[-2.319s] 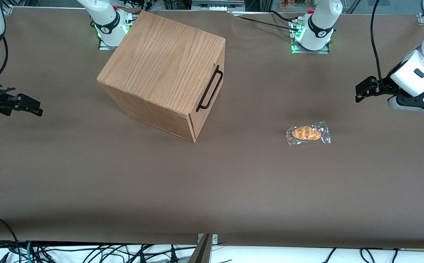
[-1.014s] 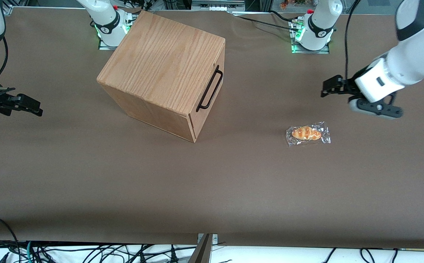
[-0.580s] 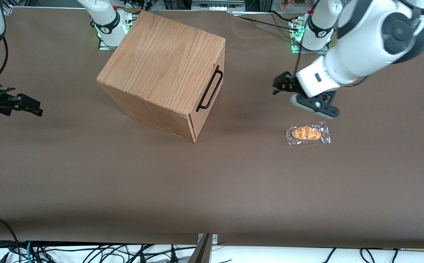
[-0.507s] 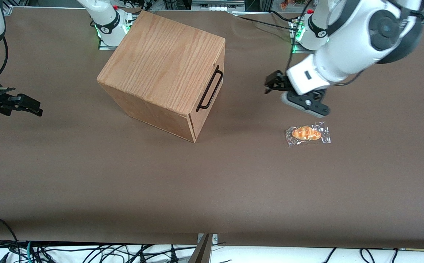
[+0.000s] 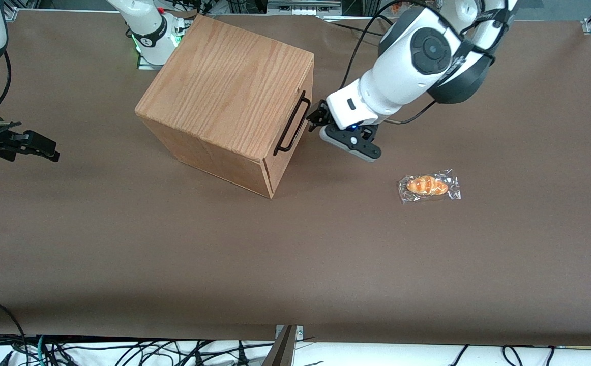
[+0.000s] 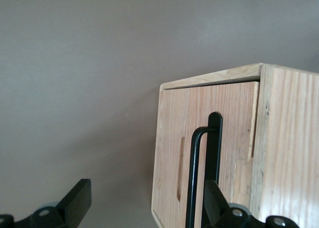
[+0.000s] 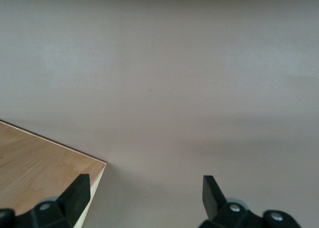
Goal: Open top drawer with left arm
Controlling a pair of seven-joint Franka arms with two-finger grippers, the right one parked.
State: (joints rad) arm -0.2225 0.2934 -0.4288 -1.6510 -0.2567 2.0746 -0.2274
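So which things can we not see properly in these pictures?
- Drawer inside: hidden, it is shut in the cabinet in all views.
- Handle lower end: cut off by the left wrist view's edge.
- Gripper fingertips: front view, hidden under the wrist, just in front of the handle.
- Bread wrapper print: too small, front view.

- The left arm (image 5: 402, 66) was white-shelled, with a dark grey round joint cap.
- A black cable looped above its black gripper (image 5: 316, 118).
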